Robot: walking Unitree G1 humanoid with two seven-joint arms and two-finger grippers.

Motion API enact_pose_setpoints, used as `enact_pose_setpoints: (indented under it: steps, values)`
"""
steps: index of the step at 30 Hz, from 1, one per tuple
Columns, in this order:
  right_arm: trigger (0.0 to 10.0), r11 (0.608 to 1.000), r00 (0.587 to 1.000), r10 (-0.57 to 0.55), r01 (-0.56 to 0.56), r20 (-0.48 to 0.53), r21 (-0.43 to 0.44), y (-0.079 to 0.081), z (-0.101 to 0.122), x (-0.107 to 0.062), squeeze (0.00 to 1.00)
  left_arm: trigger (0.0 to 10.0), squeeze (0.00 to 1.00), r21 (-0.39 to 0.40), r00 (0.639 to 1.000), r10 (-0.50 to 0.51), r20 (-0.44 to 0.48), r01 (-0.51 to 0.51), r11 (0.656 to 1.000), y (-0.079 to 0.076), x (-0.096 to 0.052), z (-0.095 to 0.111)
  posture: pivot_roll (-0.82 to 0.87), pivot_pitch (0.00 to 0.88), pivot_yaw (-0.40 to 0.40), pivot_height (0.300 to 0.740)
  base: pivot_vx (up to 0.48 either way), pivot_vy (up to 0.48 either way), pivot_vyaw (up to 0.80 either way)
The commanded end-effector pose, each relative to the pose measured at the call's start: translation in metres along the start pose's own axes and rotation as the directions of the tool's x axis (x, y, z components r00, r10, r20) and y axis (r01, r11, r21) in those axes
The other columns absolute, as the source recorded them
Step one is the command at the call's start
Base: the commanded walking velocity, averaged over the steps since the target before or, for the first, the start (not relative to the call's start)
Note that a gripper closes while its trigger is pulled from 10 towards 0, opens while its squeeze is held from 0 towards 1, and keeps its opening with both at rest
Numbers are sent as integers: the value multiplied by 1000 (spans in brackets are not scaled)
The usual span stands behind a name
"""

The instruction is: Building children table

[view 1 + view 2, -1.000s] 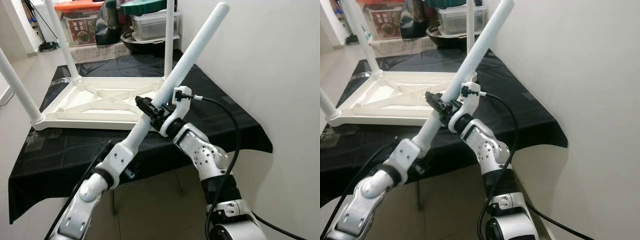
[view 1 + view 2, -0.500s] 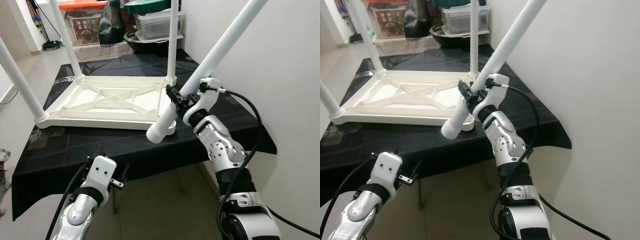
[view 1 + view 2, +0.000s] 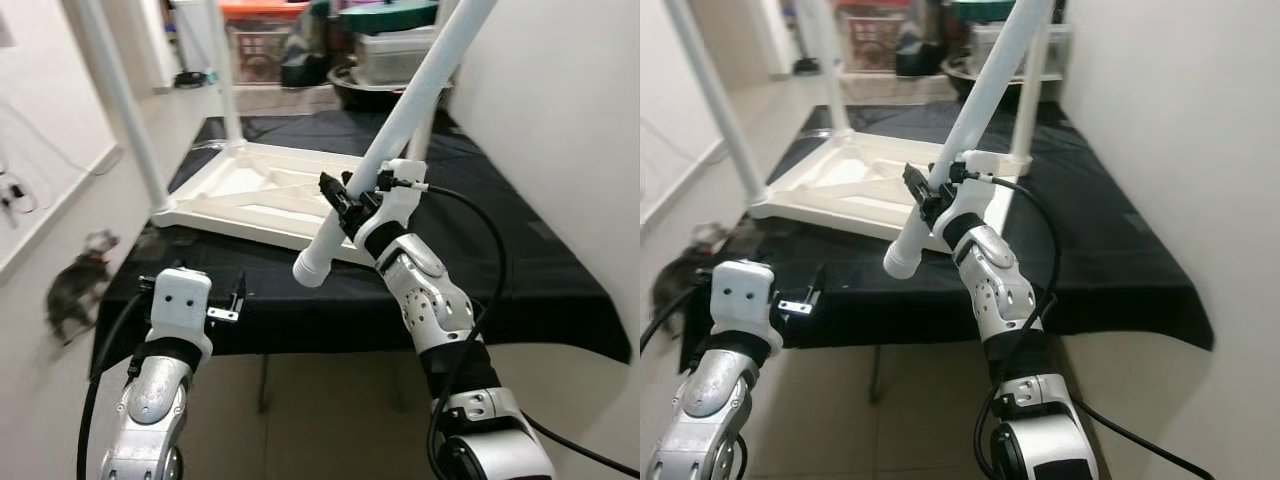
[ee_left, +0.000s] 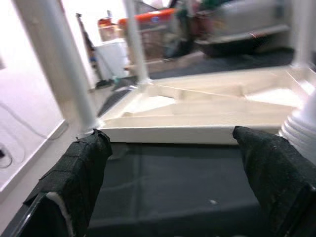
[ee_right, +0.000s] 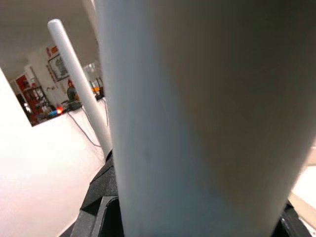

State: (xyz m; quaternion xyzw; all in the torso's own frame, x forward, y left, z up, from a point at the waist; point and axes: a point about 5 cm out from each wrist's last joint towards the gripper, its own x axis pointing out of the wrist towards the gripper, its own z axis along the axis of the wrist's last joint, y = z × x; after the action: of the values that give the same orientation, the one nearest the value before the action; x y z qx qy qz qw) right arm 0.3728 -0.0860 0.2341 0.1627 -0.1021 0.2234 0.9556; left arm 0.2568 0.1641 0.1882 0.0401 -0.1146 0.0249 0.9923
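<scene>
Clamped in the right gripper (image 3: 345,205), the white table leg (image 3: 400,125) slants up and away, its ribbed end hanging just below the fingers, near the upturned table top (image 3: 270,195) on the black worktop (image 3: 520,270). To seat it well, I would tip the leg upright over the vacant near corner, then press straight down. Low beside it, the left gripper (image 4: 173,163) is spread wide, empty, free to steady the frame.

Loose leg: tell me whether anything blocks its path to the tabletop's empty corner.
Nothing visible blocks it. The right gripper holds the leg tilted, its threaded end hanging just off the near edge of the upturned tabletop. The socket itself I cannot make out behind the leg.
</scene>
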Motion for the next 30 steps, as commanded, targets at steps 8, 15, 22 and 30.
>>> enact_pose_setpoints:
  steps: [8,15,22,30]
  values:
    - [10000,1000,999,-28,28,20,-2,0,4,5,0,10000,0,-17,998,57,30,-56,998,11,6,12,-33,7,-4,734,384,-283,0]
    - [10000,1000,1000,-28,29,13,-8,1,0,5,0,10000,0,-10,997,73,-5,-73,997,14,5,5,-35,4,-5,734,387,-280,0]
    - [10000,1000,1000,-19,19,15,-11,1,1,6,0,10000,0,-47,993,115,-18,-116,992,20,6,4,-37,0,-3,734,106,-86,0]
    - [10000,994,994,110,-110,14,-6,7,5,9,0,10000,0,-59,995,89,-35,-91,994,15,3,1,-36,0,-2,734,0,0,0]
